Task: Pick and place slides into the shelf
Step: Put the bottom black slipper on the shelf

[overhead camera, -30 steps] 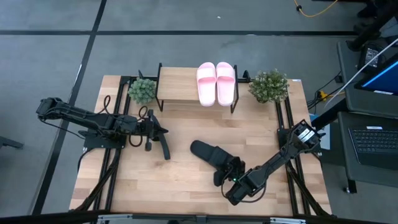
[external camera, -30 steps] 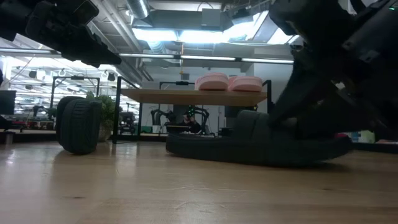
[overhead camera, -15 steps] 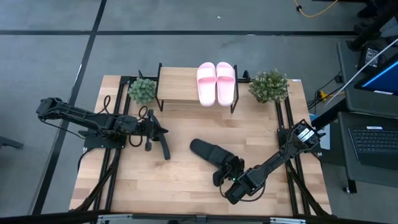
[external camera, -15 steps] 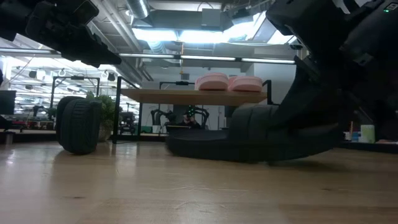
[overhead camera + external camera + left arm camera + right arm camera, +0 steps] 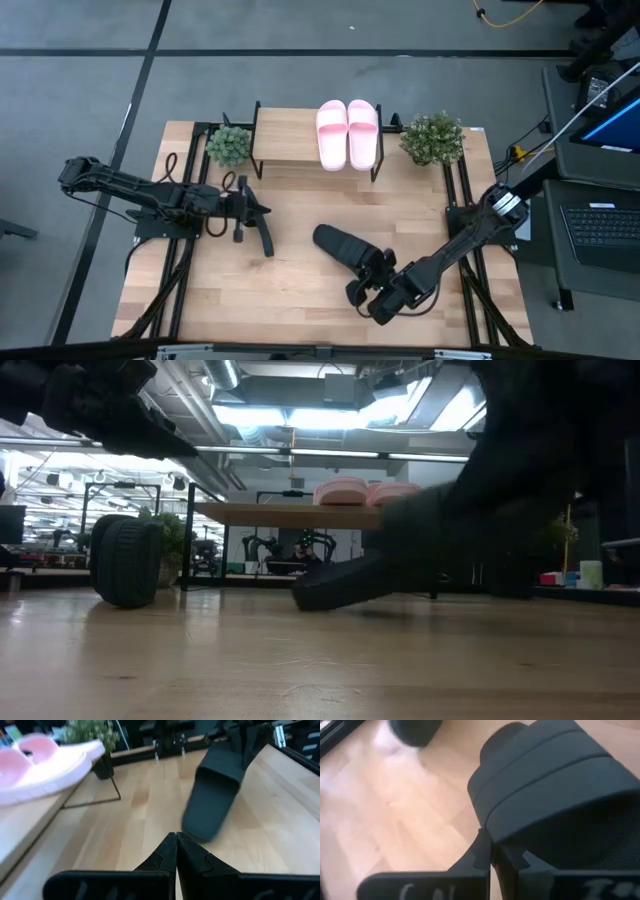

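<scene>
Fingers of the right gripper [image 5: 372, 290] are clamped on the strap edge of a black open-toe rubber slide [image 5: 345, 249], toe end raised off the wooden table [image 5: 290, 290], short of the plank-topped shelf [image 5: 285, 148] holding 2 pink slides [image 5: 348, 132]. Lifting level should avoid slippage. Its forearm reaches low across the table; the left gripper [image 5: 256, 212] waits closed, empty, beside an on-edge black slide [image 5: 267, 238].

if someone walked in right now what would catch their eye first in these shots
First, the right hand near the front of the table, shut on a black slide and tipping it up so only its heel end rests on the wood. Next, the two pink slides side by side on the right half of the shelf, between two small potted plants. The left hand is shut, with the other black slide on edge beside it.
</scene>
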Tool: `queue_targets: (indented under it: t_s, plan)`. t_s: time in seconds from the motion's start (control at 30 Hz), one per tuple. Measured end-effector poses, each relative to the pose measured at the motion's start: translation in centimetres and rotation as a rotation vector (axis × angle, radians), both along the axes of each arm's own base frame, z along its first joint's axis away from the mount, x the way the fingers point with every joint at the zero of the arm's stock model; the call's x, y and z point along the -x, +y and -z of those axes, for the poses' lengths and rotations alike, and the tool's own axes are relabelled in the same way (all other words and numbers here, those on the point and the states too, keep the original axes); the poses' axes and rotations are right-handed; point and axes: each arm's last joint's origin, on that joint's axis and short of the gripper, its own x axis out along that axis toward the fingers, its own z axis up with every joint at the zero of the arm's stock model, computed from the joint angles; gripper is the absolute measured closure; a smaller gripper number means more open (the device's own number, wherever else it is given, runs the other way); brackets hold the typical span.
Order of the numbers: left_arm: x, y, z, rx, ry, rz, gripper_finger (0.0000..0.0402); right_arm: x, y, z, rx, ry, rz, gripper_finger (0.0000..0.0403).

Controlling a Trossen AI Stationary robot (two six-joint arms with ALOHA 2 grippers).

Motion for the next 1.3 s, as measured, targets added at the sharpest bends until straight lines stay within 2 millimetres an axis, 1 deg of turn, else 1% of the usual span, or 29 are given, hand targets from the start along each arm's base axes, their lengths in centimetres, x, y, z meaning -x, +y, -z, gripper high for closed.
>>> queue_targets:
  t_s: [0.07, 0.2, 0.33, 0.47, 0.67, 0.9, 1.1, 1.2, 1.3]
  plan:
    - [-0.1, -0.1, -0.3, -0.013, -0.028, 0.023, 0.0401, 0.2, -0.1, -0.9, 0.004, 0.012, -0.053, 0.0392]
    - [-0.3, -0.5, -0.9, -0.056, -0.094, 0.172, 0.0401, 0.3, -0.6, -2.6, 0.049, 0.031, -0.148, 0.0392]
    - [-0.4, -0.8, -1.5, -0.077, -0.152, 0.273, 0.0401, -0.2, -1.5, -3.8, 0.096, 0.029, -0.209, 0.0392]
    - [-0.4, -0.8, -1.8, -0.078, -0.192, 0.279, 0.0401, -1.1, -2.4, -4.6, 0.097, 0.034, -0.296, 0.0392]
    - [-0.4, -0.8, -1.8, -0.093, -0.192, 0.282, 0.0401, -2.5, -3.8, -5.7, 0.099, 0.005, -0.411, 0.0392]
    - [-0.4, -0.7, -1.8, -0.101, -0.192, 0.261, 0.0401, -4.2, -5.4, -6.4, 0.076, -0.047, -0.517, 0.0392]
    - [-0.4, -0.7, -1.8, -0.161, -0.192, 0.260, 0.0400, -5.4, -6.8, -6.9, 0.071, -0.107, -0.584, 0.0392]
    - [-0.4, -0.5, -1.8, -0.186, -0.187, 0.212, 0.0382, -5.8, -7.4, -7.0, 0.070, -0.115, -0.600, 0.0392]
    - [-0.4, -0.5, -1.9, -0.195, -0.188, 0.195, 0.0348, -6.1, -8.1, -7.1, 0.056, -0.129, -0.612, 0.0392]
